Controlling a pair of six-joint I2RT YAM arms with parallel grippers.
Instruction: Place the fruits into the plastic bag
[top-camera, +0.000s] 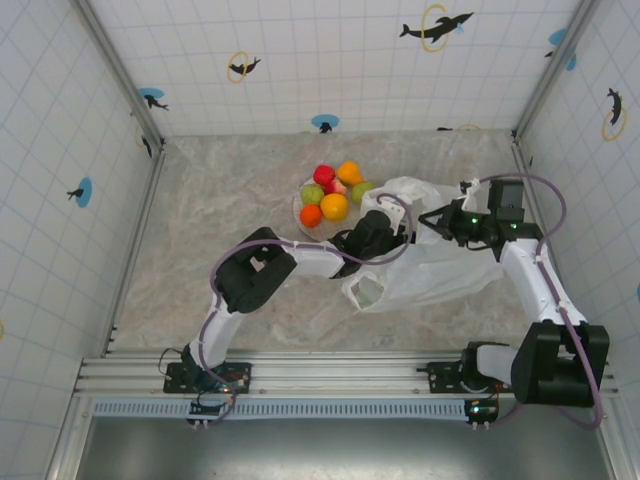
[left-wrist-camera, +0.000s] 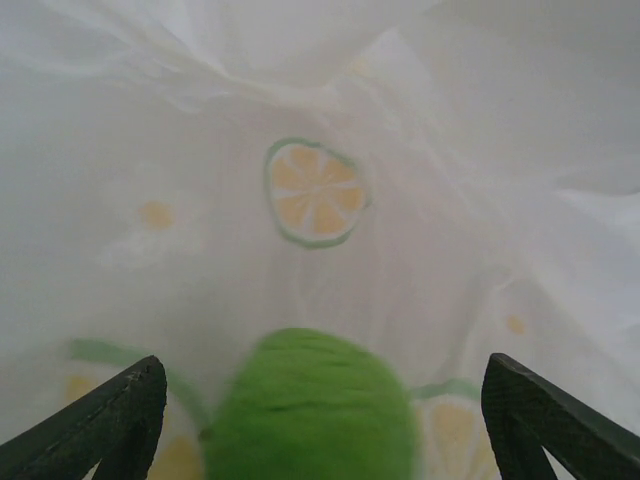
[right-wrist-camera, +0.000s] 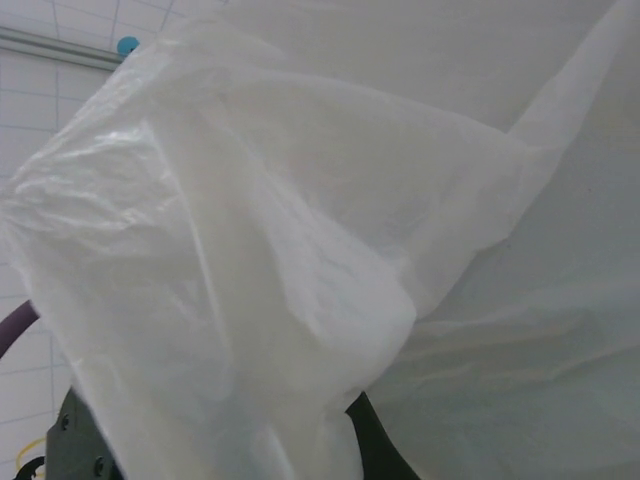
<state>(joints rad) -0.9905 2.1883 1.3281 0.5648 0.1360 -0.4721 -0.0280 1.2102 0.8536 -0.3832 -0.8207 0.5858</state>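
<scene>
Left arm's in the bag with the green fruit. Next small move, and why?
Probably pull the left fingers straight back out of the bag. They stand wide with gaps either side of the green fruit, so it looks released, and more fruits wait on the plate.

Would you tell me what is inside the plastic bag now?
A green fruit is inside the plastic bag, between the open fingers of the left gripper. The bag's folds hide anything deeper.
</scene>
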